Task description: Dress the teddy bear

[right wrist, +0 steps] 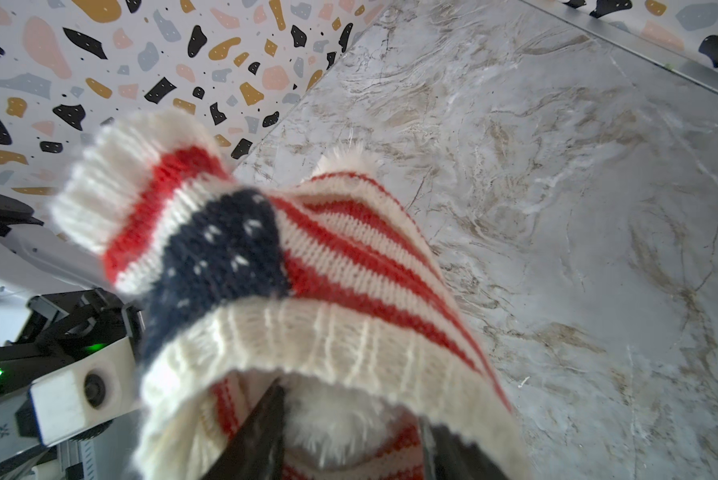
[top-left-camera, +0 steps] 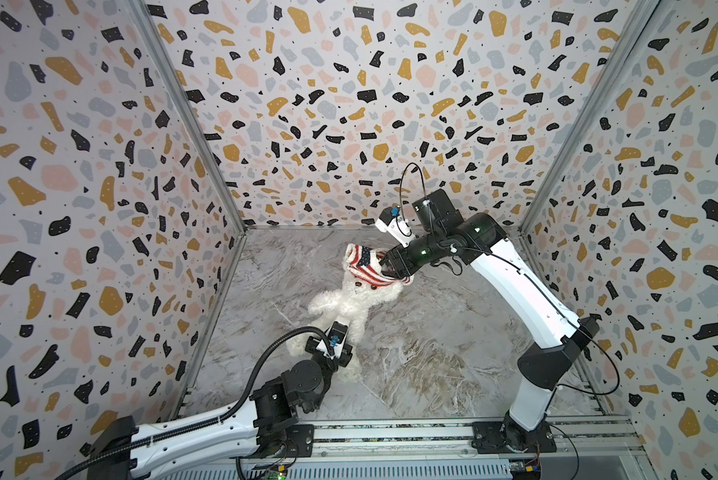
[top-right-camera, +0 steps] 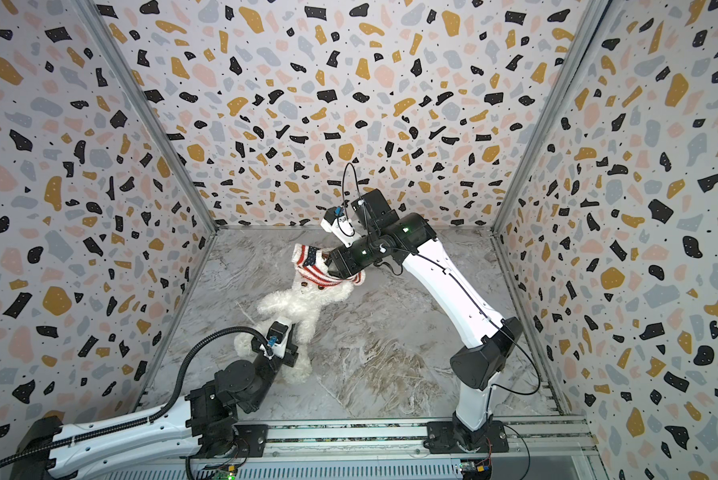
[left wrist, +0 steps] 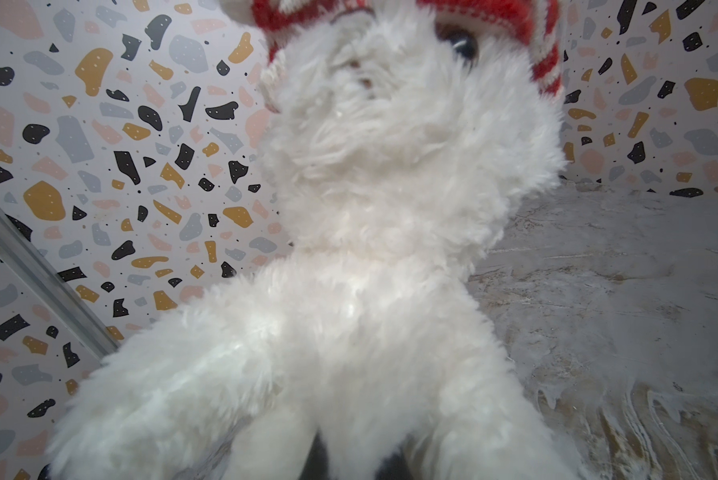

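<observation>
1. Right wrist view: the right hand (right wrist: pixel 351 409) is seen with its two dark fingers spread apart inside the hem of the red-and-white striped knitted sweater with a navy starred patch (right wrist: pixel 307 266). Nothing is pinched by this hand.
2. The left hand (top-left-camera: pixel 343 353) is judged to be clenched on the lower body of the small fluffy cream-white plush teddy bear (top-left-camera: pixel 340 301), though its fingertips are buried in fur.
3. The bear is held tilted over the grey marbled tabletop (top-left-camera: pixel 432 353), with the sweater capping its head down to the eyes.
4. The hem should be stretched wide and drawn evenly down over the head while the body is braced. Snagging on the snout is to be avoided.
</observation>
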`<action>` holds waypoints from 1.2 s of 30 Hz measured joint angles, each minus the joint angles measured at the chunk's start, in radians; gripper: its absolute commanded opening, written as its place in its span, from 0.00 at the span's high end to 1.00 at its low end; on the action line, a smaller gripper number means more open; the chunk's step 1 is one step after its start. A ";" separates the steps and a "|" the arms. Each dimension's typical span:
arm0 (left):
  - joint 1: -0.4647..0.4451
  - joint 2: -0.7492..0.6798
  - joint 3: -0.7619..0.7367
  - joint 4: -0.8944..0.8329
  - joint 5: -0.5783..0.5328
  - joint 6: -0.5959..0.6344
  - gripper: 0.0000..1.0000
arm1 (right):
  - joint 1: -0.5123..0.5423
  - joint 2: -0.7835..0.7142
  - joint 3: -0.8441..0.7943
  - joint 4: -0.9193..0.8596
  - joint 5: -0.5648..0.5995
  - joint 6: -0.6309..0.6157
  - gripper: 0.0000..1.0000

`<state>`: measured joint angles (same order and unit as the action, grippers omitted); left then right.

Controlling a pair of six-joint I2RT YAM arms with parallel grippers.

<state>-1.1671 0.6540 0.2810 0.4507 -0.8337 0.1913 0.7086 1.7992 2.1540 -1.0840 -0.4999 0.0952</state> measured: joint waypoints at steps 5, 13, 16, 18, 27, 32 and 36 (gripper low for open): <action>-0.001 0.012 0.000 0.000 0.013 0.001 1.00 | 0.000 0.008 -0.019 0.003 -0.059 -0.006 0.53; -0.001 0.047 0.000 -0.002 0.051 0.004 1.00 | -0.014 0.008 -0.088 0.001 -0.128 -0.034 0.49; -0.004 0.056 0.000 -0.009 0.055 0.004 1.00 | -0.024 0.004 -0.135 0.013 -0.148 -0.038 0.59; -0.008 0.060 0.000 -0.019 0.055 0.005 1.00 | -0.029 -0.002 -0.175 0.024 -0.163 -0.037 0.67; -0.014 0.087 -0.003 -0.007 0.048 0.008 1.00 | -0.054 -0.095 -0.328 0.130 -0.257 0.018 0.86; -0.015 0.105 -0.003 0.023 0.047 0.008 0.99 | -0.063 -0.155 -0.400 0.205 -0.316 0.069 1.00; -0.019 0.104 -0.002 0.027 0.063 -0.008 0.44 | -0.063 -0.193 -0.429 0.229 -0.314 0.081 1.00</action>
<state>-1.1858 0.7578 0.2787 0.4774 -0.7708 0.1829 0.6453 1.6058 1.7252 -0.8551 -0.8139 0.1761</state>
